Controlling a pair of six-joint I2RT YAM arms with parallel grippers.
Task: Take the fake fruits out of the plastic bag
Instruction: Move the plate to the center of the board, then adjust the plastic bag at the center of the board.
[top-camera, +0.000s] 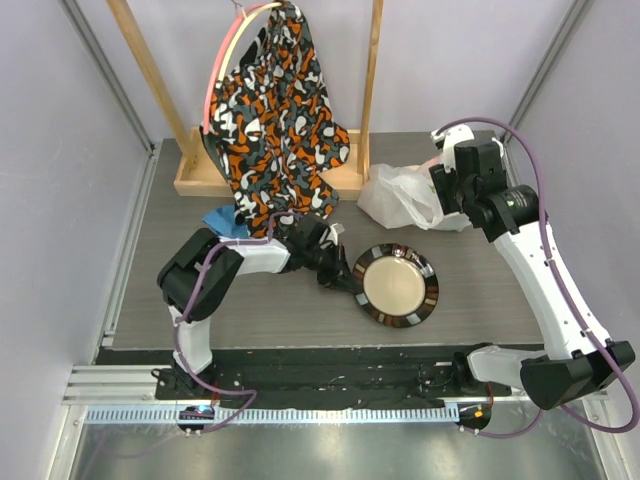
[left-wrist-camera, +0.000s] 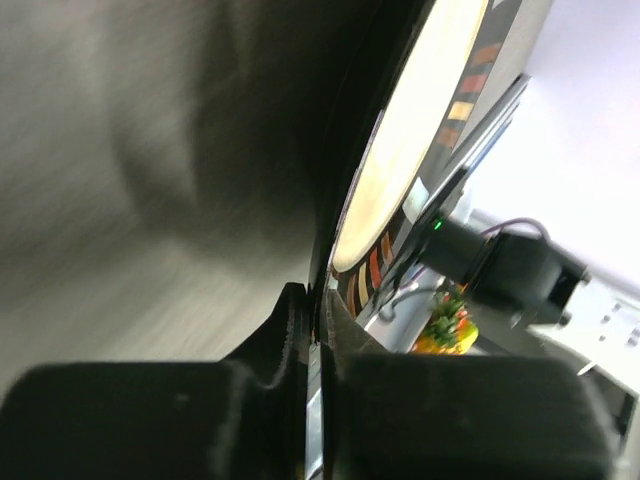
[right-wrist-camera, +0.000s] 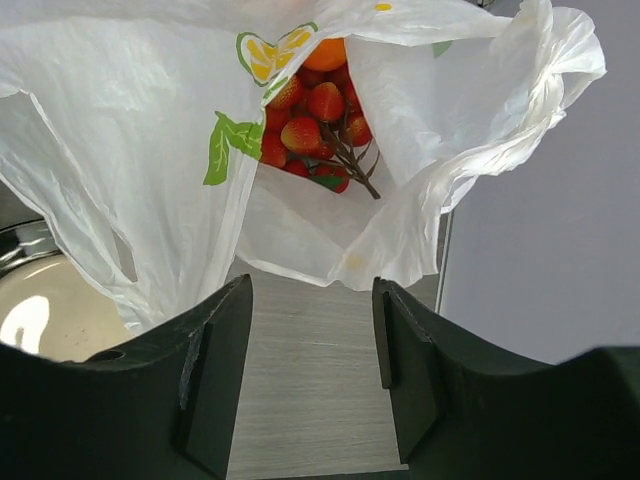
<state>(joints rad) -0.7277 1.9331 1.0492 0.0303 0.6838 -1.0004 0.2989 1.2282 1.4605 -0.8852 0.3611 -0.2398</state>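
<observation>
The plastic bag (top-camera: 405, 195) lies crumpled at the back right of the table. In the right wrist view the plastic bag (right-wrist-camera: 130, 130) gapes open, showing several red strawberries (right-wrist-camera: 305, 125) and an orange (right-wrist-camera: 325, 55) deep inside. My right gripper (right-wrist-camera: 312, 340) is open and empty, just short of the bag's mouth, above bare table; in the top view the right gripper (top-camera: 447, 190) is at the bag's right side. My left gripper (top-camera: 338, 266) is shut on the left rim of the dark-rimmed plate (top-camera: 395, 285). In the left wrist view its shut jaws (left-wrist-camera: 313, 300) pinch the plate (left-wrist-camera: 410, 130) edge-on.
An orange-black-white patterned cloth (top-camera: 280, 110) hangs on a wooden rack (top-camera: 195, 180) at the back. A blue cloth (top-camera: 222, 218) lies under it by the left arm. Walls close in the table on both sides.
</observation>
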